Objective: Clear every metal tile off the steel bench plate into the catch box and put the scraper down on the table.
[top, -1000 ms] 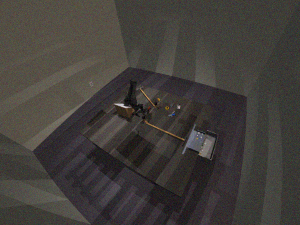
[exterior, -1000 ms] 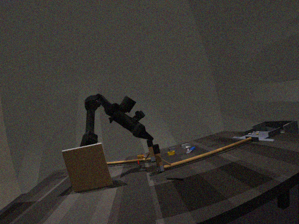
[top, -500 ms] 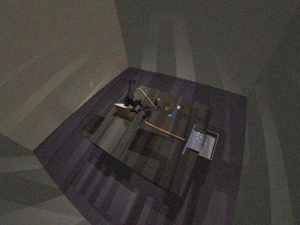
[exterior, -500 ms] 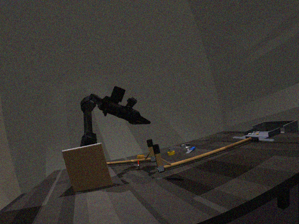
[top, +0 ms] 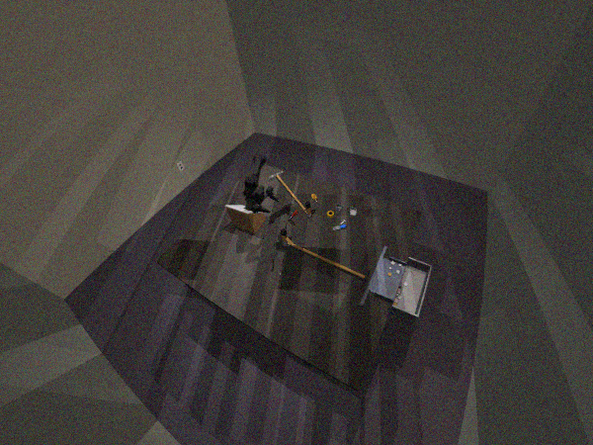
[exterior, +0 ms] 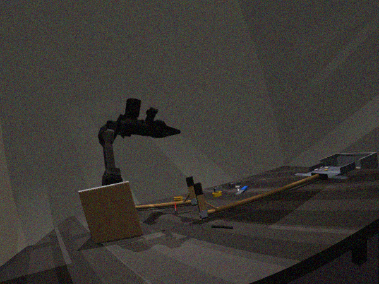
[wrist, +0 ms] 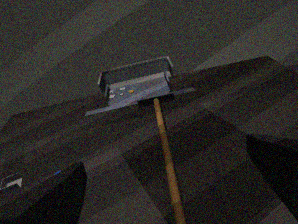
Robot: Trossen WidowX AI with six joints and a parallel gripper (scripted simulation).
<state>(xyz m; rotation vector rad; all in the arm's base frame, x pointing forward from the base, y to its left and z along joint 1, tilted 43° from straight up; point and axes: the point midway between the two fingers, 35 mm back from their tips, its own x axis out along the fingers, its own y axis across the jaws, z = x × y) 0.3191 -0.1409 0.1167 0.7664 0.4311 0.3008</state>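
The long scraper's wooden handle (top: 328,261) (exterior: 262,196) (wrist: 167,155) lies along the table, its upright dark grip block (exterior: 198,189) at the arm's end. Its wide blade (top: 366,293) (wrist: 110,109) lies across the near edge of the steel plate (top: 382,284) (wrist: 150,92). Several small tiles, one of them orange (top: 389,274) (wrist: 131,91), sit on the plate beyond the blade. The catch box (top: 424,293) (exterior: 367,160) (wrist: 135,68) adjoins the far end; a few small pieces show near its inner edge. My gripper (top: 277,199) (exterior: 180,131) (wrist: 166,157) is open and empty, raised above the table, clear of the scraper.
A shorter scraper (top: 293,192) (exterior: 164,205) lies near the arm. A brown panel (top: 245,219) (exterior: 110,213) stands beside the base. A yellow ring (top: 330,214), a blue-handled tool (top: 340,227), a white item (top: 353,212) and a red tool (top: 294,215) (exterior: 175,206) lie about. A black rod (exterior: 222,226) lies nearby.
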